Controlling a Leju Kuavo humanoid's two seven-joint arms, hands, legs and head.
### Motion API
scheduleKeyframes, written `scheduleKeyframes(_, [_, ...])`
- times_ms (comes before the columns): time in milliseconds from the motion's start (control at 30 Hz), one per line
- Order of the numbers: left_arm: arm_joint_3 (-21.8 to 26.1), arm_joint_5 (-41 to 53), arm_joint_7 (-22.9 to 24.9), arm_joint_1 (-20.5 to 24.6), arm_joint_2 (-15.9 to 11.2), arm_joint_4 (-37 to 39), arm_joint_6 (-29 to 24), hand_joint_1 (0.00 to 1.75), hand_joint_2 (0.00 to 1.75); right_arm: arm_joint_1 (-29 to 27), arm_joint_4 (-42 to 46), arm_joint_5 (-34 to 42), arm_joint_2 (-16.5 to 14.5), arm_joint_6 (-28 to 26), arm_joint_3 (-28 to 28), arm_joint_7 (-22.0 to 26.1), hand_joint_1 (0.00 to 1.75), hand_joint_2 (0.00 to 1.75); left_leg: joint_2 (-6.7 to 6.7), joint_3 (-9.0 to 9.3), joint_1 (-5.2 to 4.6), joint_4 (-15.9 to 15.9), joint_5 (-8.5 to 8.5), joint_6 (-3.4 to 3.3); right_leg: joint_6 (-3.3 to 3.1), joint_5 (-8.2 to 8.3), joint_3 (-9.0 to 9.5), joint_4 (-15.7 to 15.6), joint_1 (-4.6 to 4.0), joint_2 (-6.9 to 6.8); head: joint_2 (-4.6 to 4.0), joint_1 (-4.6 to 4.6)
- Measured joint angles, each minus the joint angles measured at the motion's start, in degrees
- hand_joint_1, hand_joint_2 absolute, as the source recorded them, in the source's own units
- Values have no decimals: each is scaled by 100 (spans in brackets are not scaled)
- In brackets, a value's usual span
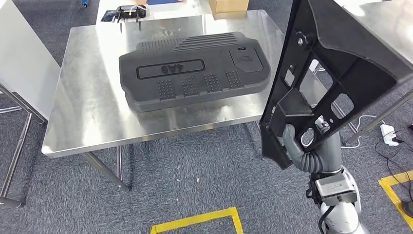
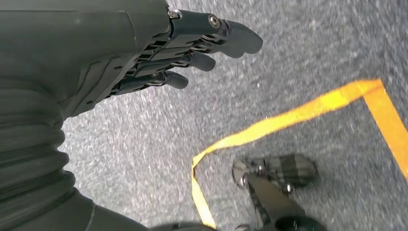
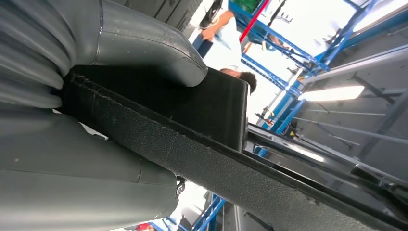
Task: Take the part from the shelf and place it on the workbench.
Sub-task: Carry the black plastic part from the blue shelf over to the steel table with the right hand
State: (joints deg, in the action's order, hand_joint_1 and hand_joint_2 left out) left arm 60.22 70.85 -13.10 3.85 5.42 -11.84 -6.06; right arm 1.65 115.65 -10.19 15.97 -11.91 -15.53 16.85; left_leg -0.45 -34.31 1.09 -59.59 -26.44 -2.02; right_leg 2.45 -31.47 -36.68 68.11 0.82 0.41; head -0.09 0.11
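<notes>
Head view: even, bright overhead light; the steel desk [image 1: 92,122] shows soft glare and a faint reflection of the black cover [image 1: 195,68] lying on it; focus is sharp. Left wrist view: dimmer, the carpet [image 2: 144,144] and yellow tape [image 2: 288,118] slightly blurred. Right wrist view: strongly backlit, a ceiling lamp [image 3: 332,92] blown out, the near black part [image 3: 202,159] dark and soft.

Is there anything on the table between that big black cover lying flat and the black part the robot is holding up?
No. In the head view, only bare steel workbench separates the flat cover from the held part.
</notes>
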Motion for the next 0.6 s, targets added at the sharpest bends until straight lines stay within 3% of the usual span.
scheduleKeyframes(33, [0, 0, 3, 1, 3, 0, 2, 0, 175, 1, 0, -12, 19, -5, 17, -8, 175, 175, -2, 13, -1, 0, -18, -8, 1, -64, -192, 288, 2, 0, 0, 1])
scheduleKeyframes(67, [1, 0, 7, 0, 15, 1, 11, 0, 175, 4, 4, -28, 51, -13, 50, -16, 175, 175, -10, 74, 4, 0, -68, -5, 63, 71, -300, 284, 13, -4, 0, 1])
scheduleKeyframes(100, [2, 0, 9, -1, 27, 0, 20, 0, 175, 10, 15, -62, 89, -25, 88, -23, 175, 175, -22, 149, -4, 0, -138, 21, 127, 275, -316, 72, 24, -25, 0, 7])
scheduleKeyframes(167, [6, -1, 9, 2, 47, 0, 35, 0, 175, 37, 46, -116, 145, -50, 152, -30, 175, 175, -45, 283, -22, 9, -272, 104, 186, 760, -43, -787, 20, -43, 0, 10])
scheduleKeyframes(233, [9, -1, 8, 10, 49, -1, 37, 0, 175, 59, 69, -163, 163, -72, 185, -47, 175, 175, -45, 329, -38, 53, -326, 173, 74, 785, 59, -976, -8, -33, 0, 7])
scheduleKeyframes(333, [12, 5, 11, 18, 45, -1, 43, 0, 175, 99, 108, -271, 190, -112, 217, -90, 175, 175, -8, 304, -27, -139, -462, 251, -70, 734, 142, -1006, 53, -25, 0, -12])
scheduleKeyframes(367, [15, 7, 14, 20, 44, -1, 46, 0, 175, 120, 122, -302, 200, -126, 230, -107, 175, 175, 4, 171, -25, -426, -593, 267, -118, 708, 187, -1012, 68, -26, 0, -21])
scheduleKeyframes(433, [27, 9, 29, 16, 42, -1, 54, 0, 175, 154, 137, -331, 220, -150, 254, -132, 175, 175, 16, -290, -27, -1234, -896, 280, -196, 646, 271, -1011, 40, -32, 0, -27])
scheduleKeyframes(467, [34, 11, 39, 8, 42, -1, 57, 0, 175, 162, 139, -335, 228, -155, 262, -142, 175, 175, 16, -506, -27, -1546, -952, 281, -216, 614, 314, -1010, 25, -30, 0, -26])
scheduleKeyframes(500, [39, 14, 51, -2, 42, -1, 59, 0, 175, 164, 140, -336, 236, -160, 271, -150, 175, 175, 17, -638, -27, -1664, -885, 275, -225, 579, 363, -1009, 11, -23, 0, -25])
scheduleKeyframes(533, [43, 16, 64, -12, 40, -1, 60, 0, 175, 165, 143, -338, 243, -163, 282, -158, 175, 175, 17, -654, -27, -1543, -694, 261, -223, 539, 419, -1009, 3, -11, 0, -27])
scheduleKeyframes(600, [48, 17, 90, -25, 35, -1, 59, 0, 175, 164, 161, -344, 252, -172, 309, -166, 175, 175, 17, -440, -34, -829, -150, 203, -199, 451, 529, -1010, -7, 12, 0, -28])
